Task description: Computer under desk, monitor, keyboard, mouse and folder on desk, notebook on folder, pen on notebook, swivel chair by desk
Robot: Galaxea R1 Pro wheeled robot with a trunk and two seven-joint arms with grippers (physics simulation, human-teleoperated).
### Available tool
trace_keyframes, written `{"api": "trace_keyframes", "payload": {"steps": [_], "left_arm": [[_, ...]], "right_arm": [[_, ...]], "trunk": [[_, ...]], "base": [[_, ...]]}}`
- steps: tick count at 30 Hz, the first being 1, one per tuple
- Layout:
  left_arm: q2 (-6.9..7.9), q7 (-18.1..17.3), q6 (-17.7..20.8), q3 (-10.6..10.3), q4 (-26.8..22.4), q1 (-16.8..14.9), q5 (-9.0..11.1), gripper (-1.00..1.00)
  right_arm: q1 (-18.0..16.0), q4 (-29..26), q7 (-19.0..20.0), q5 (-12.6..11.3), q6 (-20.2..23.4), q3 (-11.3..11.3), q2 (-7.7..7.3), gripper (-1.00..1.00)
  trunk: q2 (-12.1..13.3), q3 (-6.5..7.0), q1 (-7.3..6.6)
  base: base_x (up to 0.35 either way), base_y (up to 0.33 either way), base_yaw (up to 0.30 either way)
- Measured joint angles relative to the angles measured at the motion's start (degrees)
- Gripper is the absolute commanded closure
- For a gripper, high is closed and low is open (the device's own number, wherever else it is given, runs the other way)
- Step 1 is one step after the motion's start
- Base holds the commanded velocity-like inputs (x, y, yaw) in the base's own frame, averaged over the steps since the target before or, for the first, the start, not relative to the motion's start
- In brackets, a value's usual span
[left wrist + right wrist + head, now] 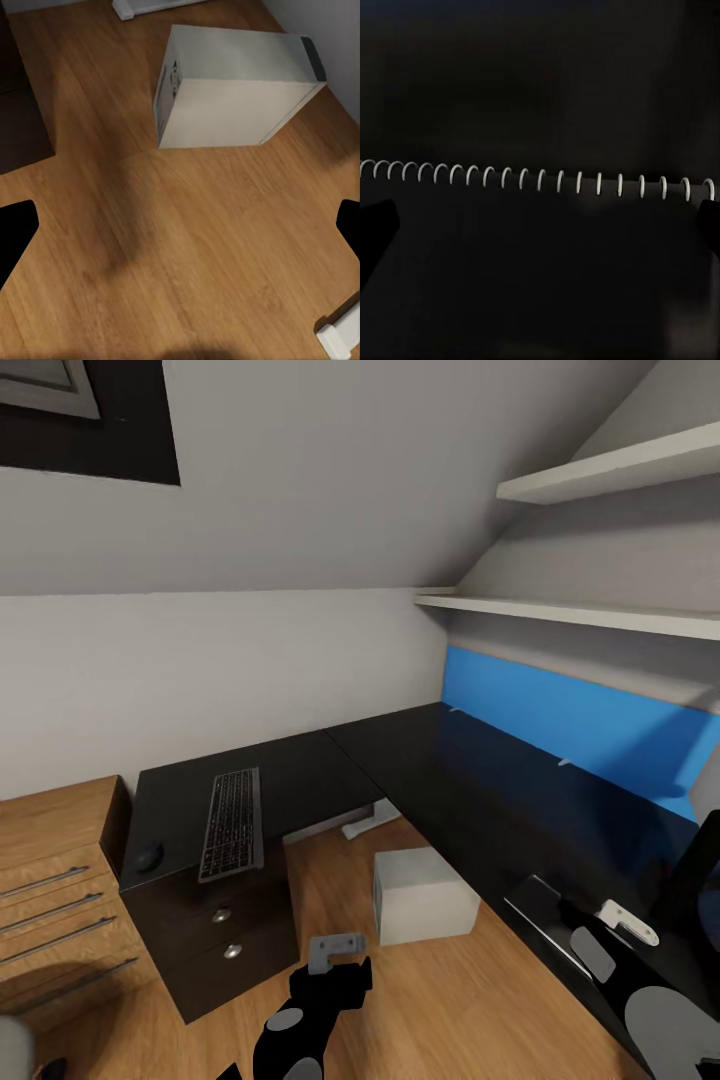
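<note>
The black L-shaped desk [400, 760] has a blue back panel [590, 725]. On its left wing lie the keyboard [232, 823] and, to its left, a small dark mouse [150, 855]. The pale computer [420, 895] [232, 90] stands on the wood floor against the right wing's edge. My left gripper [335, 952] [180, 225] hangs open above the floor in front of the computer. My right gripper [615, 935] [540, 221] is open just above a dark spiral-bound notebook [540, 905] [540, 262] on the right wing. Folder and pen are out of view.
A light-wood drawer cabinet [50, 880] stands left of the desk. The desk's black drawers [225, 935] have silver knobs. White wall shelves [600, 615] hang over the right wing. A grey chair part [15, 1045] sits at the lower left corner. A dark upright shape [700, 870] rises at the right edge.
</note>
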Motion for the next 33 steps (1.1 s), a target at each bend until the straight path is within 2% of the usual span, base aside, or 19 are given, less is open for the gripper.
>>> {"api": "trace_keyframes", "payload": {"steps": [9, 11, 21, 25, 26, 33], "left_arm": [[-0.15, 0.00, 0.00, 0.00, 0.00, 0.00, 0.00, -1.00], [-0.15, 0.00, 0.00, 0.01, -0.01, 0.00, 0.00, -1.00], [-0.05, 0.01, 0.01, 0.13, 0.53, 0.00, 0.08, -1.00], [-0.11, -0.05, 0.01, 0.17, 2.23, 0.00, 0.03, -1.00], [-0.17, -0.07, 0.01, 0.15, 4.13, 0.01, -0.02, -1.00], [-0.20, -0.08, 0.00, 0.19, 5.20, 0.00, -0.22, -1.00]], "right_arm": [[-0.02, 2.26, -0.03, 0.49, -0.16, 0.30, 0.08, -1.00], [0.02, 2.48, -0.13, -0.12, -0.17, -0.07, 0.08, -1.00], [0.03, 2.39, -0.19, -0.17, -0.32, -0.13, 0.16, -1.00], [0.03, 2.34, -0.22, -0.17, -1.09, -0.09, 0.17, -1.00], [0.03, 2.38, -0.24, -0.08, -2.31, -0.02, 0.29, -1.00], [0.03, 2.40, -0.25, 0.14, -3.06, 0.09, 0.42, -1.00]], "trunk": [[3.20, 1.44, -1.75], [4.00, 1.78, -2.19], [4.02, 1.79, -2.19], [4.02, 1.79, -2.19], [4.02, 1.79, -2.19], [4.02, 1.79, -2.19]], "base": [[0.000, 0.000, 0.000], [0.000, 0.000, 0.000], [0.000, 0.000, 0.000], [0.000, 0.000, 0.000], [0.000, 0.000, 0.000], [0.000, 0.000, 0.000]]}}
